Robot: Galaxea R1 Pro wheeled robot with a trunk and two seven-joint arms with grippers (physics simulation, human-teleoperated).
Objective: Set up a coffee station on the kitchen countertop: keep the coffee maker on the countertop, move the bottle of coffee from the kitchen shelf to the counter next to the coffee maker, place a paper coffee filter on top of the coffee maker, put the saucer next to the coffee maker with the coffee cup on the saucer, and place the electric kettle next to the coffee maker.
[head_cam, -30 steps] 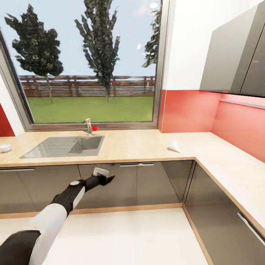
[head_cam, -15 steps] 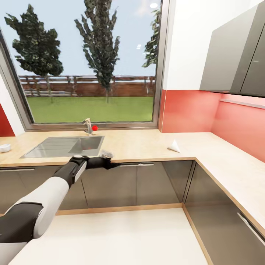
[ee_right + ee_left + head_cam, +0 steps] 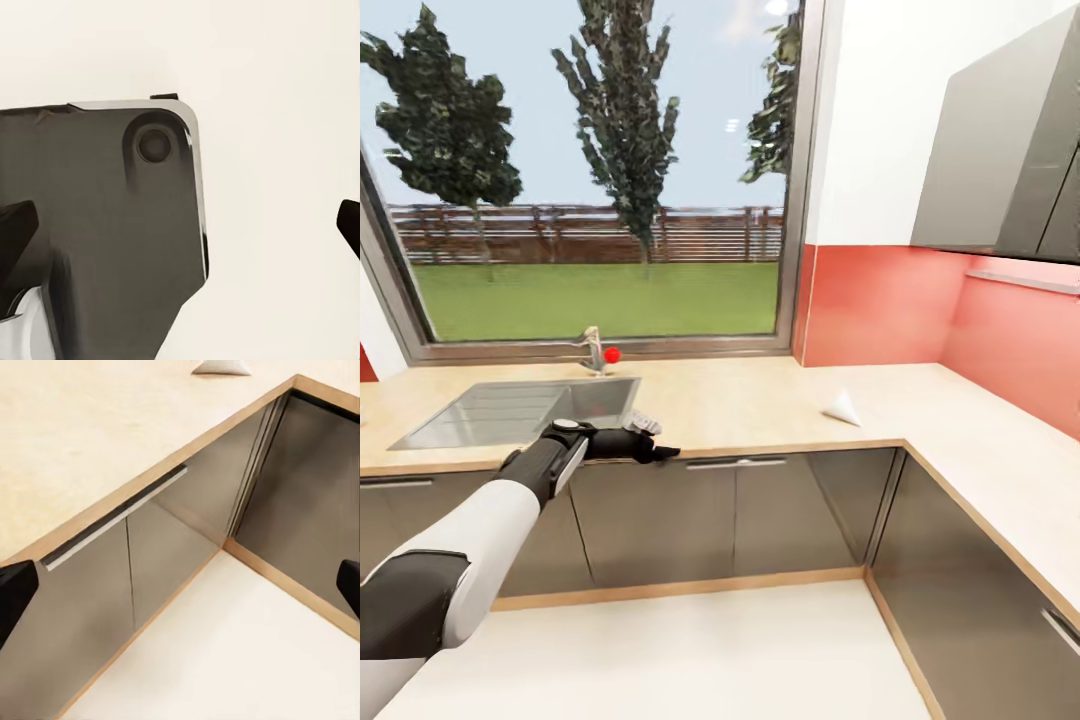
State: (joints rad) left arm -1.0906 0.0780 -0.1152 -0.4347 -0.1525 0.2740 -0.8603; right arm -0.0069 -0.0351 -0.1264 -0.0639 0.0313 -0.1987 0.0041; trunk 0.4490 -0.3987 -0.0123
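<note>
A white paper coffee filter [image 3: 843, 407] lies on its side on the kitchen countertop [image 3: 750, 400], right of the sink [image 3: 520, 410] and near the corner where the worktop turns toward the viewer. Well to its left, the left gripper [image 3: 650, 440] reaches out level with the counter's front edge, fingers spread wide and holding nothing. The right gripper [image 3: 180, 225] hangs over pale floor beside a dark robot part, also spread and empty.

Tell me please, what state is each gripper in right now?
Left gripper: open, holding nothing.
Right gripper: open, holding nothing.
</note>
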